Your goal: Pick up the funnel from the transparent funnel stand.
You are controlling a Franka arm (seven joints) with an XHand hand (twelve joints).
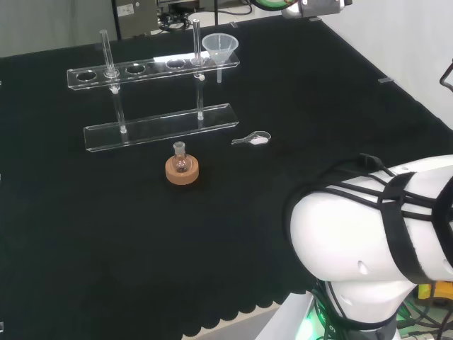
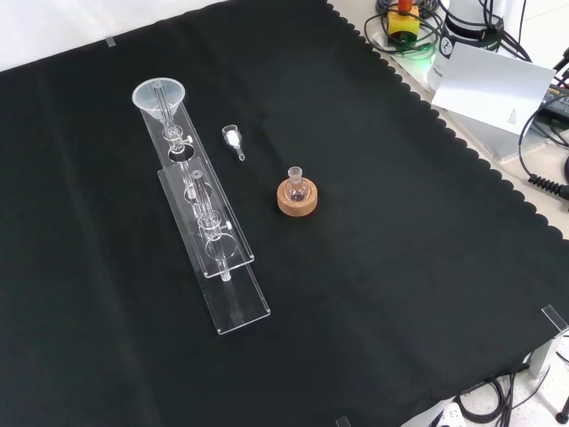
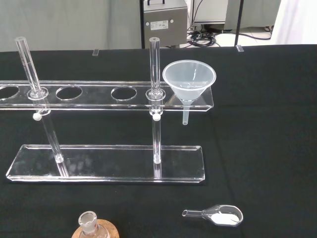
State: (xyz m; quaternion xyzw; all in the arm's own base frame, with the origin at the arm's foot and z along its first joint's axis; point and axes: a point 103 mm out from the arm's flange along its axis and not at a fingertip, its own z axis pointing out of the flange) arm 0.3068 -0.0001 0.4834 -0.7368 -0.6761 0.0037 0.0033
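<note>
The funnel (image 3: 189, 81) sits in the end hole of the transparent funnel stand (image 3: 106, 162), its cone resting on the upper rack and its short stem hanging free below. It is untouched, so the step in hand is the approach. Whether the fingers are released or clenched cannot be told, so places relative to them can only be judged: from the wrist view, the funnel lies ahead of the palm and beyond the stand's base plate.

To do this well, I would bring the fingers to the cone's rim from the open end of the rack, away from the upright rod (image 3: 154, 67) that stands just beside the funnel. The lift should go straight up until the stem clears the hole; a sideways pull would likely drag or tip the light stand.

The funnel is thin, milky translucent plastic, a smooth cone with a narrow tube, probably light and slippery, so a pinch across the rim seems safer than squeezing the sloped wall. The stand is clear plastic: a flat base plate, two slender posts and a rack pierced with round holes. Nearer the wrist camera, on the counter's black cloth (image 1: 106, 241), lie a small clear scoop (image 3: 218, 215) holding white powder and a little glass flask (image 1: 181, 159) on a cork ring (image 1: 182, 171), both well apart from the funnel.
</note>
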